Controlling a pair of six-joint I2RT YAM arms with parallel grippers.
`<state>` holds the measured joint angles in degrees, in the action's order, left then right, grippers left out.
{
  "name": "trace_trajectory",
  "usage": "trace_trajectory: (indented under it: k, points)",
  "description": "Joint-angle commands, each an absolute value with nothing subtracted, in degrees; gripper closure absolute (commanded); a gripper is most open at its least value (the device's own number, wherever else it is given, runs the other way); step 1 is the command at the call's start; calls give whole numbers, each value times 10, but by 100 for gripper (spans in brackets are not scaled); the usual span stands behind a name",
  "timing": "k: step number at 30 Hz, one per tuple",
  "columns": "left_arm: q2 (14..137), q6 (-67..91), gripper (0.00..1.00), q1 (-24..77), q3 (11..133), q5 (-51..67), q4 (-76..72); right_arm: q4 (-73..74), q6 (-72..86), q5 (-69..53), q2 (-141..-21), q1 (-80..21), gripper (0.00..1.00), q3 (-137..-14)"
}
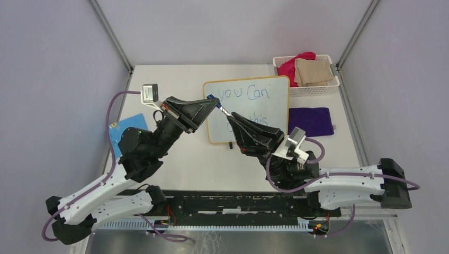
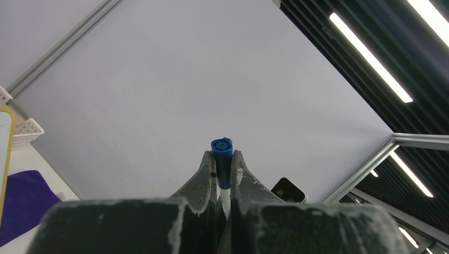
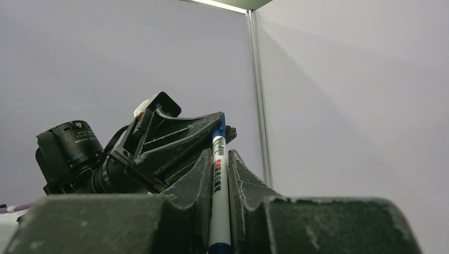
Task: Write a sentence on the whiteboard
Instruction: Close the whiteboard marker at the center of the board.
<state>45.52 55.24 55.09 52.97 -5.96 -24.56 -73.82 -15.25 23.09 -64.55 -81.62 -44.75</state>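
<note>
Presently: whiteboard [image 1: 278, 108] on surface [image 1: 212, 164], sentence [image 1: 244, 94] across it. Marker [image 1: 221, 108] raised over whiteboard's left part. Left claw [image 1: 216, 102] is clamped on the blue cap [image 2: 222, 148], right claw [image 1: 230, 115] clamped on the barrel: opposed grips, presumably for capping.

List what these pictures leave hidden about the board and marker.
Top view: the right gripper covers part of the sentence; its second line shows only part of a letter and "this".
Left wrist view: the whiteboard is cut off by the left edge.
Right wrist view: the marker runs off the bottom edge.
</note>
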Motion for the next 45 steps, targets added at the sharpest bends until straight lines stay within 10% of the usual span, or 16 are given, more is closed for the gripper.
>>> trace_trajectory:
  k: [1,27,39,45]
  points:
    - [471,553,98,552,552,-41,-241,-751,-153,232,-640,-817,100,-456]
    - [522,598,98,592,496,86,-279,-751,-191,241,-688,-816,100,-510]
    - [526,595,88,594,492,104,-279,-737,-200,233,-688,-816,100,-525]
    - [519,586,67,595,496,98,-275,-734,-201,231,-682,-817,100,-523]
